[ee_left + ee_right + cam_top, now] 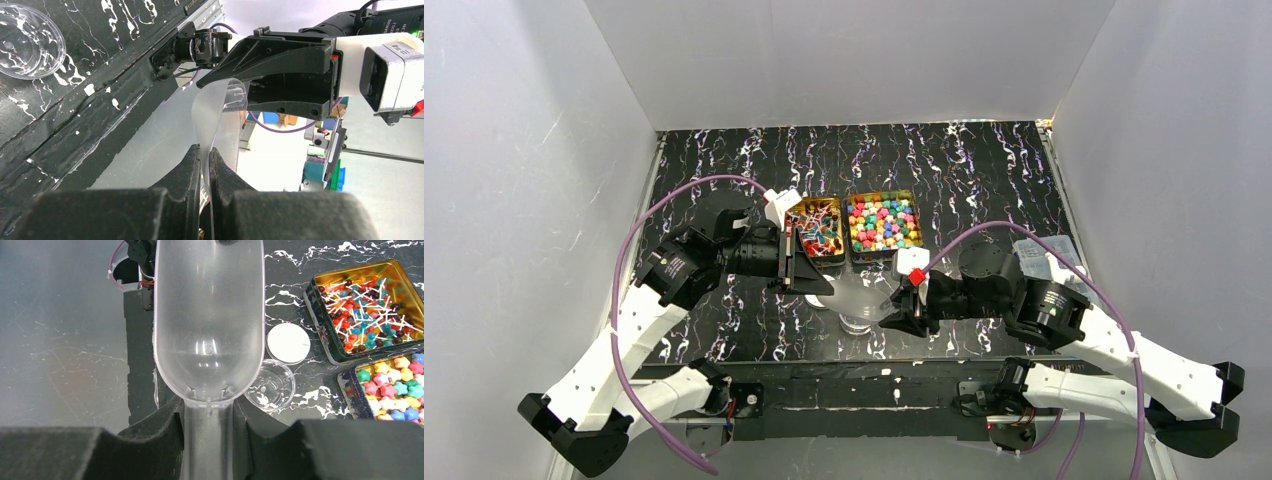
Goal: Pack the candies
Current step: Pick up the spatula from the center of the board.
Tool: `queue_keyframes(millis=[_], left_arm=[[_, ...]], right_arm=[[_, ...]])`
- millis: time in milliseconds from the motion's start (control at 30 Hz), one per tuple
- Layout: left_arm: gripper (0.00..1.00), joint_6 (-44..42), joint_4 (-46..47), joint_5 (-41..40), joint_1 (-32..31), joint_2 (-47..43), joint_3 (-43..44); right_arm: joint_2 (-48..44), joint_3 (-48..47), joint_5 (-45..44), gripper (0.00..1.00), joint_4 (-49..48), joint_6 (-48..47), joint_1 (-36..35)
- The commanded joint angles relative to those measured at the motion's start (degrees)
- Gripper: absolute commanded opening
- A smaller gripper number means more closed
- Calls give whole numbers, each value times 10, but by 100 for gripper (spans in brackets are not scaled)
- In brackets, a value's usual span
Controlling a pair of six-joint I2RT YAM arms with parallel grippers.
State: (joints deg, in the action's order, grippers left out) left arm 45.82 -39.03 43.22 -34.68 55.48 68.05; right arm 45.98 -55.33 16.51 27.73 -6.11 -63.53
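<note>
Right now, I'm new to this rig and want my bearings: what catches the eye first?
The clear scoop, held between both arms above the table's middle: the right gripper clamps its handle, the left gripper pinches its front lip. Behind it, bright candies fill two gold tins. An open clear jar stands near it.

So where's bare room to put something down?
Bare: the far strip of table between the gold tins and the back wall, and the far left corner. Crowded: the near middle, where the left pincer and right pincer hold the scoop by the jar and lid.
</note>
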Motion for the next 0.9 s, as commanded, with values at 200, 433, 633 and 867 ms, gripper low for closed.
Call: queue_keyframes(millis=[200, 433, 633, 867], left_arm=[[0, -9, -16, 27, 1, -17, -6], [0, -14, -21, 27, 1, -14, -3], [0, -17, -24, 26, 1, -13, -5], [0, -19, -29, 25, 1, -16, -4]], right_arm=[[-38, -17, -17, 35, -33, 7, 1], [-46, -20, -21, 38, -19, 3, 1], [-54, -22, -26, 38, -10, 0, 1], [-67, -21, -29, 39, 2, -2, 1]])
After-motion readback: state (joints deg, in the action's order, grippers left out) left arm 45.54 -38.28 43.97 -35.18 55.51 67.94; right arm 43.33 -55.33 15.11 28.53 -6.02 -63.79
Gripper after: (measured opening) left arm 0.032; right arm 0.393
